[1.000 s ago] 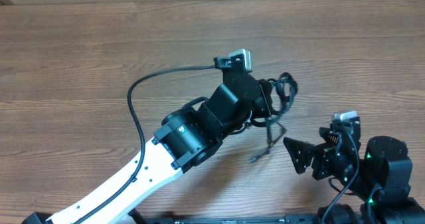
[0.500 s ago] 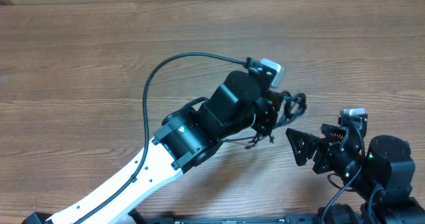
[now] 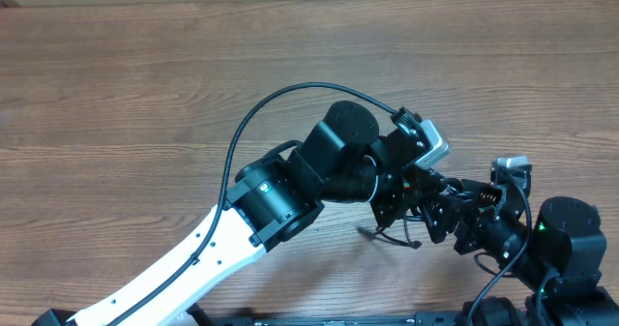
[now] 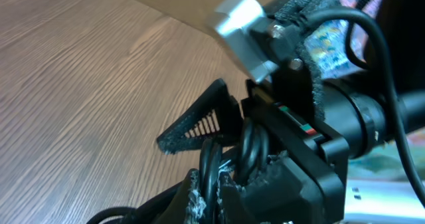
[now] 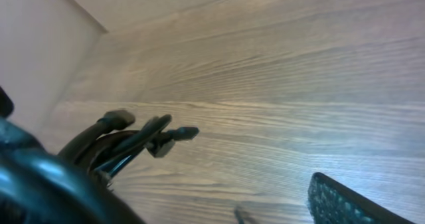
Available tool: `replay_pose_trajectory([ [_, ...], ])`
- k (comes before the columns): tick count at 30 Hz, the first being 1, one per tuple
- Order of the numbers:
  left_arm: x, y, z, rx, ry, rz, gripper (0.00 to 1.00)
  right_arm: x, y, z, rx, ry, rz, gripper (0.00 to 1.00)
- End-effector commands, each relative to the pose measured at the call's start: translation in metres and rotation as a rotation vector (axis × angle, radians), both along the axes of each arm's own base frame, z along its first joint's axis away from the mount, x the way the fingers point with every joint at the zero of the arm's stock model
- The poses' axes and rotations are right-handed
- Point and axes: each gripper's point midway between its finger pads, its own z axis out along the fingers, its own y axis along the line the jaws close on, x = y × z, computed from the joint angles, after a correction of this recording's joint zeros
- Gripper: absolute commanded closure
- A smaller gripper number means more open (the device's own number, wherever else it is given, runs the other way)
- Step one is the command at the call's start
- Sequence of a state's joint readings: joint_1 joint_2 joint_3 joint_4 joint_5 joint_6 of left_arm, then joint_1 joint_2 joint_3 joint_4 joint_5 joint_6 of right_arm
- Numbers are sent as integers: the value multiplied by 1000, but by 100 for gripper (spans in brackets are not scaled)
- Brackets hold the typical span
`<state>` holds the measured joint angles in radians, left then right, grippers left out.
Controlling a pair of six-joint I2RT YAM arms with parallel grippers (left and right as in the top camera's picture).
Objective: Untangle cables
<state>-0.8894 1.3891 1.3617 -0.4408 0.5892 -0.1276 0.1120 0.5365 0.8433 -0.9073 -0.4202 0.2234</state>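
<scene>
Left end effector (image 3: 411, 195) grasping cables (image 5: 143, 136); right end effector (image 3: 443, 213) released, crowding them; table (image 3: 145, 74) beneath.

The cables (image 3: 390, 233) in the left pincer (image 3: 412, 194) sit beside the right pincer (image 3: 443, 216).

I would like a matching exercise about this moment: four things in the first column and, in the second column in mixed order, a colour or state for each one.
Column 1
1. cables
2. left gripper
3. right gripper
4. table

Column 2
A. brown, with wood grain
B. open, close beside the cables
C. shut on the cables
D. thin, black, in looped strands

Pairs: 1-D, 2-C, 3-B, 4-A
</scene>
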Motion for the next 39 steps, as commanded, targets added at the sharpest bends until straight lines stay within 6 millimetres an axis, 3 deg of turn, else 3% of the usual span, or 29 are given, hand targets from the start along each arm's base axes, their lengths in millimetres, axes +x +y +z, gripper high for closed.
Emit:
replay_pose_trajectory([
  [1,-13,-3,9,-33,-39,-85,96,-4,6,14,9,-48,47,44],
  [2,-12,-2,8,-28,-40,-75,96,-4,6,14,9,-51,47,59],
  [5,-4,-1,4,-6,-33,-23,96,-3,6,16,10,-58,46,93],
  [8,11,3,-3,31,4,90,96,-3,6,15,10,-57,46,96],
  [11,23,10,-12,69,62,195,88,-3,6,15,10,-57,46,96],
  [12,24,11,-13,75,67,203,72,-3,6,15,8,-58,43,96],
  [13,23,11,-14,78,68,203,38,-2,4,15,4,-58,36,96],
  [14,23,12,-15,81,71,203,24,-1,3,15,0,-58,29,96],
  [17,25,15,-18,93,94,219,0,-1,3,14,-2,-57,26,96],
  [22,47,40,-33,127,287,373,0,1,-8,6,-42,-31,-36,96],
  [27,76,82,-51,162,496,560,0,0,-6,6,-37,-33,-21,96],
  [29,79,93,-54,159,554,564,0,-5,4,9,-47,-64,64,96],
  [33,75,101,-48,132,584,459,0,-21,31,23,-34,-167,290,96],
  [39,49,98,-41,122,515,234,2,-44,58,49,33,-312,525,96],
])
